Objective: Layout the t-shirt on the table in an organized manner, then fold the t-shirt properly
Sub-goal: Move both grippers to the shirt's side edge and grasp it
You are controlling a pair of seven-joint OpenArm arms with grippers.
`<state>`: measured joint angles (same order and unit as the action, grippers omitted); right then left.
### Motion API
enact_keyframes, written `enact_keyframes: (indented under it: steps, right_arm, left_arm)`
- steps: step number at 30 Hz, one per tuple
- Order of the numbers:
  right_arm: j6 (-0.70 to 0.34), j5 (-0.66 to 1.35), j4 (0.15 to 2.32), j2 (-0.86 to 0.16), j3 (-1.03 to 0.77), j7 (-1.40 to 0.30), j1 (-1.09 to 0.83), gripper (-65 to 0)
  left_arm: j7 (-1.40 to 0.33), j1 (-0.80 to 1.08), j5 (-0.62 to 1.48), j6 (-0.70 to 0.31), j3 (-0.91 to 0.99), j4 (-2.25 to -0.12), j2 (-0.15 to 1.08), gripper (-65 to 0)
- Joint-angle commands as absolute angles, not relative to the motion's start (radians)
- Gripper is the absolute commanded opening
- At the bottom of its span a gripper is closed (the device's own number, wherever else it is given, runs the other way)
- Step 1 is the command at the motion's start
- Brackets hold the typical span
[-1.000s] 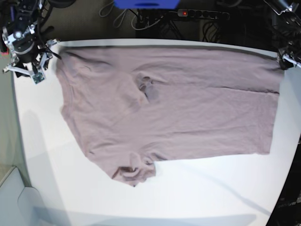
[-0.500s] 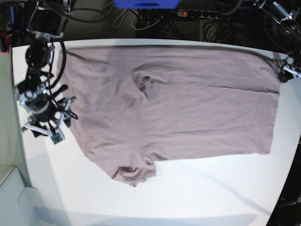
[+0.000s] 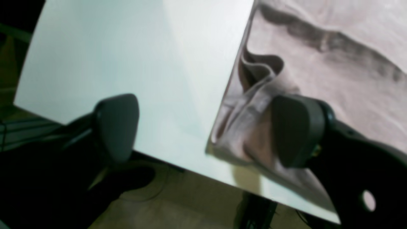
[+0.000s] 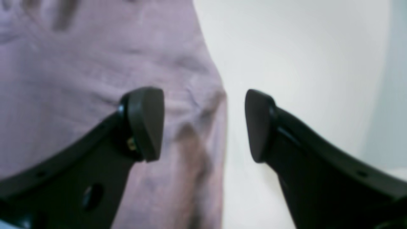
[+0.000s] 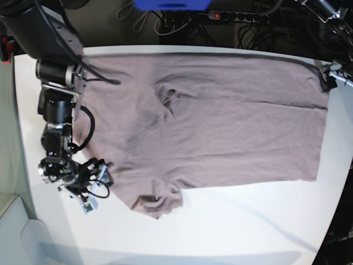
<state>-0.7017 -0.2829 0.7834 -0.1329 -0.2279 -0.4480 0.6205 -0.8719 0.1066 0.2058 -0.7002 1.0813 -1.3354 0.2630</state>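
The mauve t-shirt [image 5: 220, 121] lies spread flat across the white table [image 5: 231, 221], with one sleeve bunched [image 5: 157, 201] at its near side. My right gripper [image 5: 95, 190] hovers low at the shirt's left edge, just left of that sleeve. In the right wrist view it [image 4: 203, 124] is open, one finger [image 4: 146, 124] over cloth and the other over bare table, the shirt's edge [image 4: 219, 105] between them. My left gripper [image 3: 206, 128] stands wide open at the table's far right corner. The rumpled shirt corner [image 3: 251, 108] rests on the table by its right finger [image 3: 297, 130].
Beyond the table's far edge there are a power strip [image 5: 237, 16], cables and a blue object [image 5: 171, 4]. A pale grey surface [image 5: 19, 232] sits beyond the table's near left corner. The table edge [image 3: 178, 163] runs right under the left gripper.
My right arm has swept from the far left corner down along the shirt's left edge to beside the near sleeve. The left gripper stays at the far right corner.
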Motion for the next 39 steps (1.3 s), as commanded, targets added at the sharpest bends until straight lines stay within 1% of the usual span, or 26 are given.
enact_keyframes:
  steps: [1,5,8,11,15,24,25,28,29,34,39]
  right_arm:
    - [-0.698,-0.275,0.779,-0.140,-0.229,-0.410,0.659,-24.8]
    - [-0.698,-0.274,0.740,-0.140,-0.229,-0.352,0.664,-24.9]
    - [-0.698,-0.274,0.708,-0.140,-0.229,-0.308,0.659,-24.9]
    - [-0.698,-0.274,0.628,-0.145,-0.229,-0.249,0.667,-25.0]
    - [-0.625,-0.274,0.599,-0.148,-0.228,-0.196,0.665,-25.0]
    - [-0.616,-0.272,0.605,-0.160,-0.234,-0.168,0.670,-25.1]
    - [-0.596,-0.272,0.605,-0.160,-0.234,-0.156,0.668,-25.1]
    - [-0.490,-0.271,0.599,-0.162,-0.229,-0.119,0.662,-25.1]
    - [-0.472,-0.271,0.598,-0.162,-0.229,-0.114,0.659,-25.1]
    - [-0.472,-0.271,0.549,-0.159,-0.229,-0.110,0.653,-25.1]
    - [-0.472,-0.271,0.503,-0.156,-0.229,-0.108,0.645,-25.2]
  left_arm:
    - [-0.857,0.101,0.219,-0.698,1.086,-1.353,0.288,0.0]
    - [-0.849,0.091,0.217,-0.698,1.084,-1.343,0.303,0.0]
    - [-0.849,0.048,0.209,-0.698,1.082,-1.342,0.303,0.0]
    - [-0.851,0.001,0.125,-0.698,1.084,-1.342,0.308,0.0]
    - [-0.854,-0.065,0.025,-0.698,1.086,-1.342,0.303,0.0]
    - [-0.849,-0.090,0.015,-0.698,1.086,-1.340,0.309,0.0]
    - [-0.849,-0.091,0.015,-0.698,1.086,-1.340,0.309,0.0]
    - [-0.848,-0.093,0.015,-0.698,1.086,-1.340,0.309,0.0]
    - [-0.848,-0.093,0.015,-0.698,1.084,-1.340,0.309,0.0]
    - [-0.848,-0.122,0.013,-0.698,1.082,-1.340,0.311,0.0]
    - [-0.848,-0.140,0.013,-0.698,1.079,-1.319,0.341,0.0]
